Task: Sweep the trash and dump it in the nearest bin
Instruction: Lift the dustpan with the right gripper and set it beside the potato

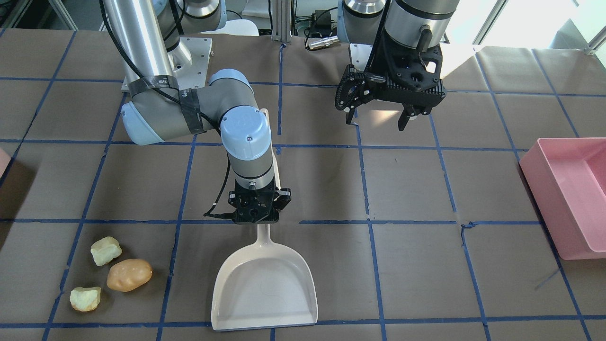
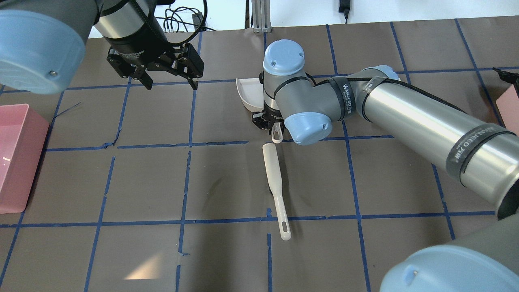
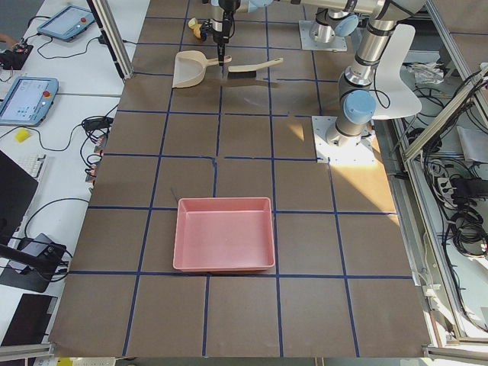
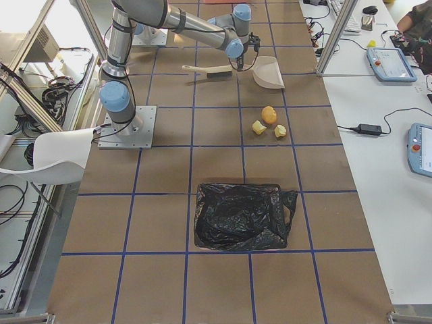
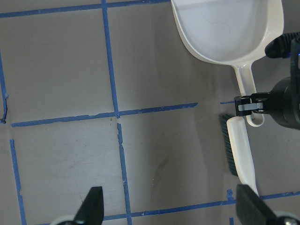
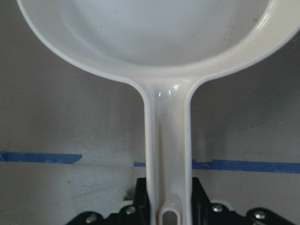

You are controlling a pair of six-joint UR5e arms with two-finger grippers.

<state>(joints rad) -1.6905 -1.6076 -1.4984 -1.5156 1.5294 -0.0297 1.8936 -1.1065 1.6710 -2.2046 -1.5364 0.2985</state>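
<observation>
The trash lies together on the brown table: two pale yellow-green chunks (image 1: 106, 250) (image 1: 85, 298) and an orange-tan potato-shaped lump (image 1: 129, 274). It also shows in the exterior right view (image 4: 269, 115). My right gripper (image 1: 258, 210) is shut on the handle of a white dustpan (image 1: 265, 284), whose pan rests on the table to the right of the trash. The handle runs between the fingers in the right wrist view (image 6: 167, 140). My left gripper (image 1: 378, 121) is open and empty, held above the table. The bin shows only as a pale pink sliver (image 1: 2, 161) at the view's edge.
A white brush (image 2: 275, 182) lies flat on the table behind the dustpan handle. A large pink tub (image 1: 568, 189) stands on my left side. A black bag (image 4: 239, 216) lies past the trash on my right side. Blue tape lines grid the table.
</observation>
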